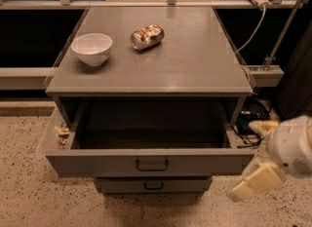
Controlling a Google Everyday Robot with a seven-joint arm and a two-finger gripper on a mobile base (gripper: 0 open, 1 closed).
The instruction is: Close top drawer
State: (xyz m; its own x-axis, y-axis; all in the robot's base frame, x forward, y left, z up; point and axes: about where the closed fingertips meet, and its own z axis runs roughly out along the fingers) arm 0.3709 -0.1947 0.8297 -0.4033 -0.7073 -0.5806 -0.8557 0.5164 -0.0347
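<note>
The top drawer [97, 163] is pulled out wide from the grey cabinet [195, 60]. Its deep inside is dark and looks empty. A small black pull handle [152, 164] sits at the centre of its flat grey front. My gripper [243, 159] is at the lower right, beside the drawer's right front corner. It is low, at about the height of the front panel, and holds nothing. One cream finger [257, 179] points down-left and the other [261, 125] lies above it, apart from it.
A white bowl [91, 48] and a crushed can [146, 36] rest on the cabinet top. A slimmer drawer front [153, 185] sits shut below. Small items [62, 132] lie at the drawer's left side. Black cables [251, 111] lie on the speckled floor at the right.
</note>
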